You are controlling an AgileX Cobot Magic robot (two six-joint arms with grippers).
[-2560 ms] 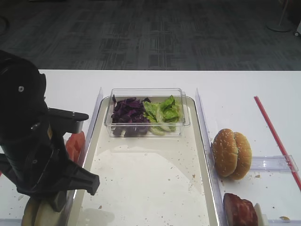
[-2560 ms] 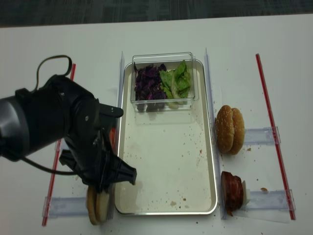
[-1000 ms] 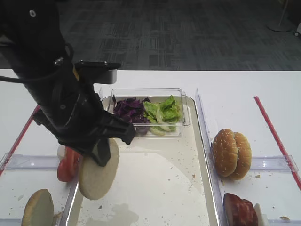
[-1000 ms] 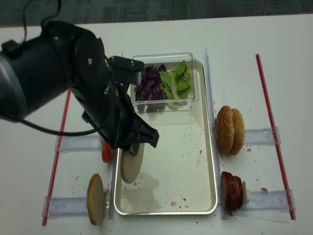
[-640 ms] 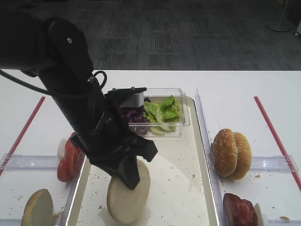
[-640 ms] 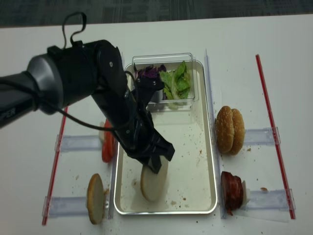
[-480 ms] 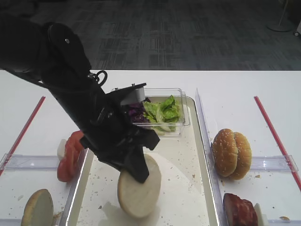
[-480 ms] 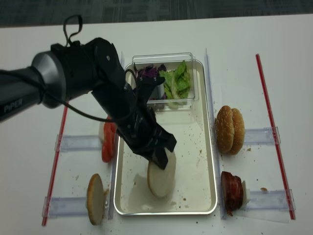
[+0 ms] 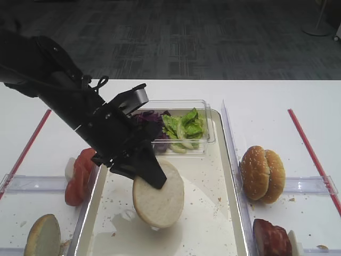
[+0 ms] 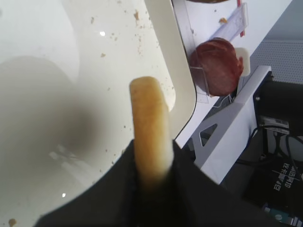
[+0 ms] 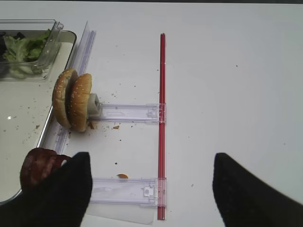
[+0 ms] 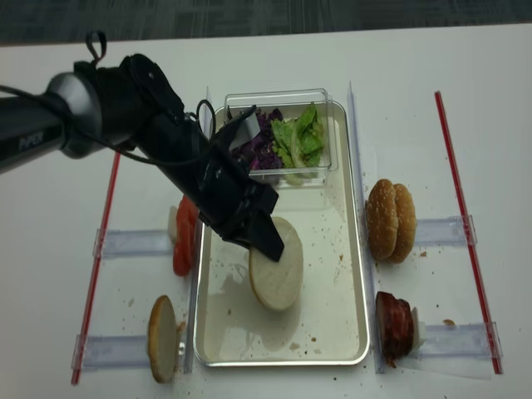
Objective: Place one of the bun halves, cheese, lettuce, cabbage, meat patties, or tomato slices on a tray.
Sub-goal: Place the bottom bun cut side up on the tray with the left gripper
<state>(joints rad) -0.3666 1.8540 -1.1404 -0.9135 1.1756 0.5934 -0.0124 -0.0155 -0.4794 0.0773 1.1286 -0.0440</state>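
Left hand point(image 12: 264, 241): closed on the rim of a bun half point(image 12: 278, 275); in the left wrist view the bun point(image 10: 150, 127) is seen edge-on, pinched between the two dark fingers.
Held bun half: tilted, pale cut face turned up and toward the cameras, positioned over the middle of the tray point(image 12: 349, 274); whether its lower edge touches the tray floor cannot be told.
Right hand point(image 11: 147, 189): only two dark fingers point(image 11: 71, 189) are seen at the bottom of the right wrist view, set wide apart, with nothing between them.
Tray: on the white worktop point(image 12: 416, 100), crumb-speckled, with a clear tub point(image 12: 278, 137) at its far end.
Tub contents: cabbage point(image 12: 253, 150) on the left, lettuce point(image 12: 301, 140) on the right.
Left of tray: tomato slices point(image 12: 184, 237) on edge, a second bun half point(image 12: 162, 337) nearer the front.
Right of tray: sesame buns point(image 12: 391, 219), with meat patties point(image 12: 394, 326) in front of them.
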